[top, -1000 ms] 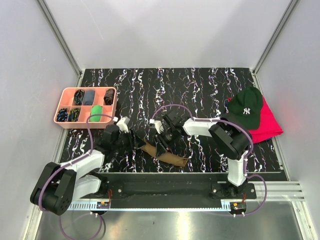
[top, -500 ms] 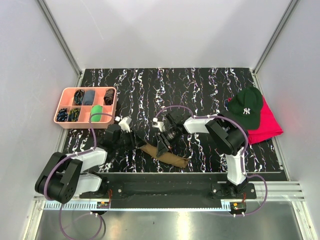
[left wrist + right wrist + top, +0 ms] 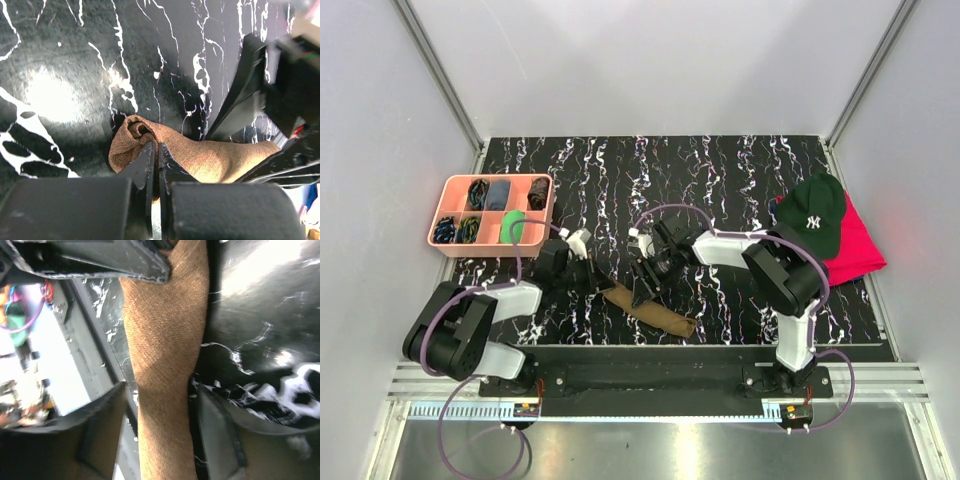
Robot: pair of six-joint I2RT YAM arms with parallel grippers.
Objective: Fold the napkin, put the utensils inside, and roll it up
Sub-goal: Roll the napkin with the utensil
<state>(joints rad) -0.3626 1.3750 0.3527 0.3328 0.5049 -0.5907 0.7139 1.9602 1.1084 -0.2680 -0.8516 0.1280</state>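
The napkin (image 3: 660, 313) is an olive-brown roll lying slantwise near the table's front edge. My left gripper (image 3: 595, 280) is shut, and its tips (image 3: 156, 149) press against the roll's curled left end (image 3: 135, 132). I cannot see whether any cloth is pinched between them. My right gripper (image 3: 642, 287) stands open astride the roll (image 3: 165, 340). One finger (image 3: 102, 430) is on each side of it, with a gap to the cloth. The utensils are hidden.
A pink compartment tray (image 3: 485, 251) with small items sits at the left. A dark green cap (image 3: 812, 222) lies on a red cloth (image 3: 860, 252) at the right. The metal rail at the table's front edge (image 3: 95, 330) runs close beside the roll.
My left gripper has moved right to the roll's end and its jaws have shut. My right gripper's jaws have spread wider around the roll.
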